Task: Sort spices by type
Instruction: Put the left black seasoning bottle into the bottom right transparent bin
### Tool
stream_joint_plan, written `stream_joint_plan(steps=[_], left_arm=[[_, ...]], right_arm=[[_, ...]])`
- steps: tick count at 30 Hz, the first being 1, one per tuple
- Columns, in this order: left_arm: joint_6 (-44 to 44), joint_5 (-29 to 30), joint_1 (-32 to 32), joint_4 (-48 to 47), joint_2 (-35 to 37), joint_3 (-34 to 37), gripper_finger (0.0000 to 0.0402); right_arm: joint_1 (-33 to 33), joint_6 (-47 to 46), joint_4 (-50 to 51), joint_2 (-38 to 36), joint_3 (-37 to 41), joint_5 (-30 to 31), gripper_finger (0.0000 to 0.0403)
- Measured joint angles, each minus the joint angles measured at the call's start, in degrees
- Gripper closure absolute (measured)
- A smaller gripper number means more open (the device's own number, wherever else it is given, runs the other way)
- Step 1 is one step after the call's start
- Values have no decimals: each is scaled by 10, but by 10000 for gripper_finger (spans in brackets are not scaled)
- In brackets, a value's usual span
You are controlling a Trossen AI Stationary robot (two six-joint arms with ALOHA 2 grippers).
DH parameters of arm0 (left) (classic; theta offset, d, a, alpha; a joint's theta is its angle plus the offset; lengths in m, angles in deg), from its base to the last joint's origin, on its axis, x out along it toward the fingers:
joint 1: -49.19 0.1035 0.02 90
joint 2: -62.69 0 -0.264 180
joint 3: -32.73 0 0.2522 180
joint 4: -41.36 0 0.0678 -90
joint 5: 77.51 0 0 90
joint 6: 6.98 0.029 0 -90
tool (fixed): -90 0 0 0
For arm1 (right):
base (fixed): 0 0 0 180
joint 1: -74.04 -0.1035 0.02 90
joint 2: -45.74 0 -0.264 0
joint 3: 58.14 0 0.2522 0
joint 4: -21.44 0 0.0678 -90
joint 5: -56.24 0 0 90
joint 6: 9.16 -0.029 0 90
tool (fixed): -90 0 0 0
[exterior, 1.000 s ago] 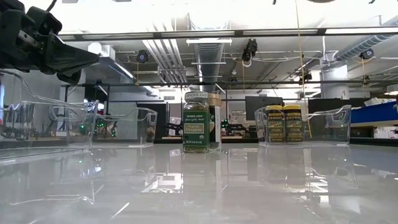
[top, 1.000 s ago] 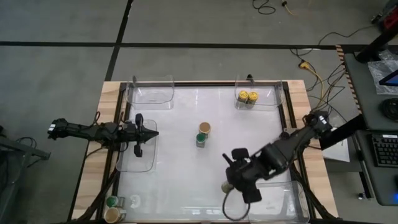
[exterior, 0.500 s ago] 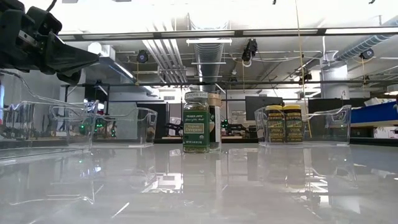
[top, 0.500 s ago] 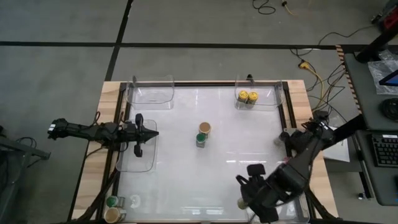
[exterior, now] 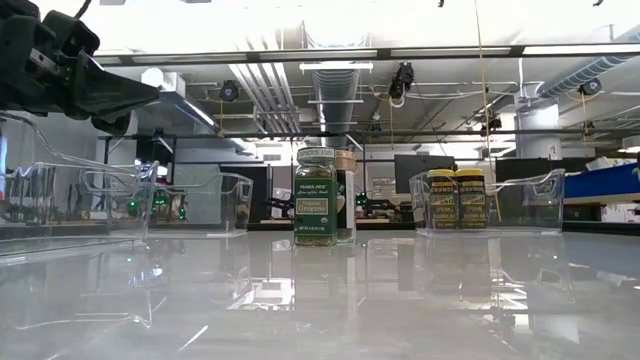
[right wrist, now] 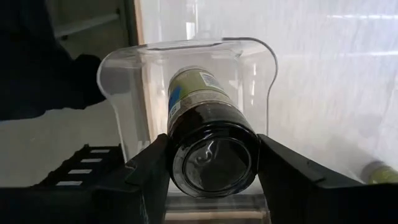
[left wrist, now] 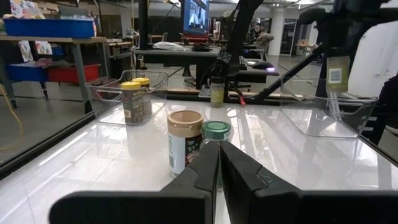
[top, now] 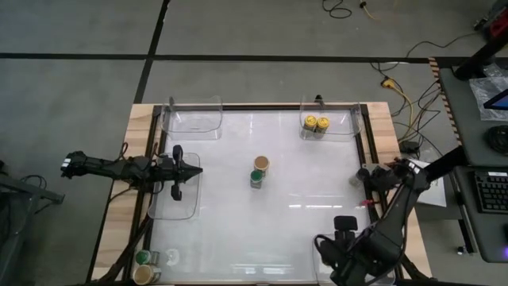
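Observation:
My right gripper (top: 332, 253) is at the table's near right corner, shut on a jar with a black lid (right wrist: 214, 155), over a clear bin (right wrist: 186, 46). A pale jar (right wrist: 380, 172) shows at the edge of that view. My left gripper (top: 193, 169) hovers shut over the clear bin (top: 175, 202) at the table's left edge. A tan-lidded jar (top: 261, 164) and a green-lidded jar (top: 257, 177) stand upright together at the table's centre. Two yellow-lidded jars (top: 316, 123) stand in the far right bin. The low view shows only my left gripper's fingers. My right gripper pinches the jar at its black lid end (right wrist: 177, 163) between the two fingers (right wrist: 149, 171), one on each side. The jar lies along the fingers, its labelled body (right wrist: 193, 90) pointing away from the wrist into the bin's outline. Whether it touches the bin I cannot tell.
A clear bin (top: 194, 119) sits at the far left corner. A green-lidded jar (top: 143, 257) and a tan-lidded jar (top: 144, 274) stand at the near left corner. The table's middle, near the two centre jars, is open white surface (top: 317, 191).
My right gripper has carried the black-lidded jar from right of the table's centre toward the near right corner, over the clear bin there, staying shut on it. The left arm and the other jars have kept still.

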Motion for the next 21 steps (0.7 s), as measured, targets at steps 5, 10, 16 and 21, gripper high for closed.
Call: stream_joint_plan(steps=[5, 10, 16, 21], left_arm=[[0, 0, 0, 0, 0, 0, 400], [0, 0, 0, 0, 0, 0, 400], [0, 0, 0, 0, 0, 0, 400], [0, 0, 0, 0, 0, 0, 400]], right_arm=[[0, 4, 0, 32, 1, -18, 201], [-2, 9, 0, 61, 14, -42, 205], [-8, 17, -34, 77, 45, -48, 200], [-13, 19, -80, 79, 63, -47, 205]])
